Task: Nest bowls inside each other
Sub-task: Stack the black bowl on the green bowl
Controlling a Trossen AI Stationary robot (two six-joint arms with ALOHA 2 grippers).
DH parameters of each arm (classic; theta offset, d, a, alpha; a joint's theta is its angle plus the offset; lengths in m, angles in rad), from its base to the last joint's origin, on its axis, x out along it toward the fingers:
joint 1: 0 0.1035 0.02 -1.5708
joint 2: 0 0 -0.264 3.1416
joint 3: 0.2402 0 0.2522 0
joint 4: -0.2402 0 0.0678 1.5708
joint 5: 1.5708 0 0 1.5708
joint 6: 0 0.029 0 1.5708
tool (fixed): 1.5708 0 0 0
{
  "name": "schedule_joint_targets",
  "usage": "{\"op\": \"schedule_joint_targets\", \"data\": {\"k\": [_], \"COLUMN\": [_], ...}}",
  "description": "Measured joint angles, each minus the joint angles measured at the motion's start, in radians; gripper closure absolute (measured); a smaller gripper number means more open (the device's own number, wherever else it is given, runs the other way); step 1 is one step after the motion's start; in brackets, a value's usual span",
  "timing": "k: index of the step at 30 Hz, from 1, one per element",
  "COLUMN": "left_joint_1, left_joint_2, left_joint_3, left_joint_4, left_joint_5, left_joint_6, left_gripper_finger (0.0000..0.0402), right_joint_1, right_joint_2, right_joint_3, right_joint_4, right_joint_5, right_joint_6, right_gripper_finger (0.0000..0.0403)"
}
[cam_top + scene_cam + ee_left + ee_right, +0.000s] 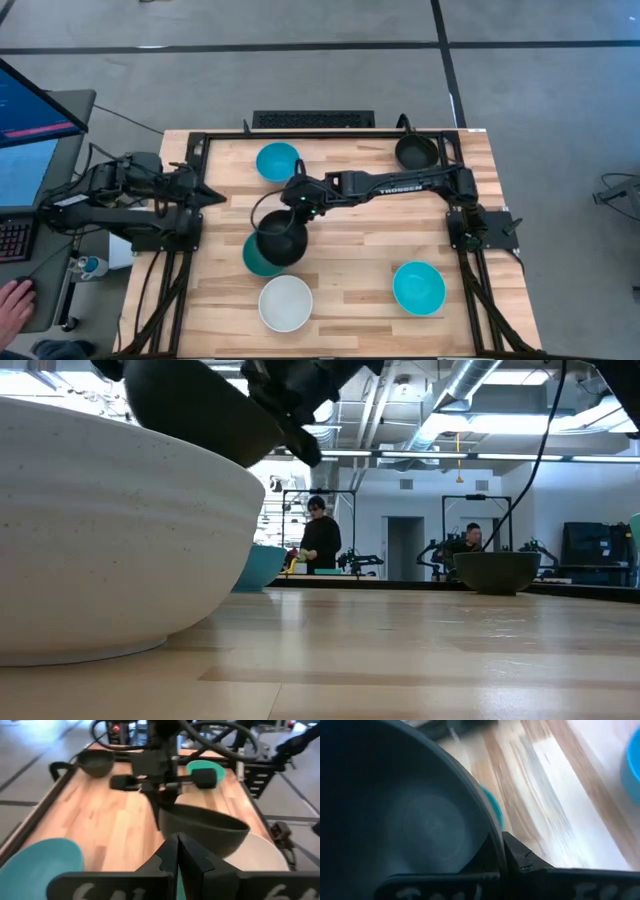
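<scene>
High view: right gripper [291,213] pinches the rim of a black bowl [281,237], carrying it over the teal bowl [256,259]. Rigid, light, probably slippery; the rim suits. Left gripper [213,194] waits closed at the table's left edge.

The right arm stretches from its 3 o'clock mount toward centre, its tool [284,222] clamped on a rim. The left tool [212,195], fingers together, waits at 9 o'clock.
</scene>
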Motion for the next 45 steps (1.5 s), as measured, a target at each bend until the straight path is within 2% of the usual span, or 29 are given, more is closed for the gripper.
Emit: {"op": "schedule_joint_targets", "data": {"k": [2,4,11,21,29,45], "left_joint_1": [0.0,0.0,0.0,0.0,0.0,0.0], "left_joint_2": [-0.01,-0.016,-0.052,-0.077,-0.077,-0.077], "left_joint_3": [0.0,0.0,0.002,0.0,0.0,0.0], "left_joint_4": [-0.012,-0.016,-0.015,-0.044,-0.071,-0.07], "left_joint_5": [0.022,0.033,0.037,0.044,0.044,0.018], "left_joint_6": [0.0,-0.001,-0.012,-0.013,-0.009,-0.002], "left_gripper_finger": [0.0402,0.0401,0.0401,0.0401,0.0402,0.0402], "right_joint_1": [0.0,0.002,0.018,0.033,0.034,0.024], "right_joint_2": [0.011,0.052,0.216,0.373,0.418,0.408], "right_joint_3": [0.028,0.09,0.311,0.539,0.54,0.541], "right_joint_4": [-0.035,0.023,-0.259,-0.33,-0.418,-0.778], "right_joint_5": [0.003,0.005,0.012,0.029,0.034,0.026], "right_joint_6": [0.009,0.016,-0.027,-0.055,-0.086,-0.133], "right_gripper_finger": [0.0393,0.0393,0.0393,0.0393,0.0393,0.0392]}}
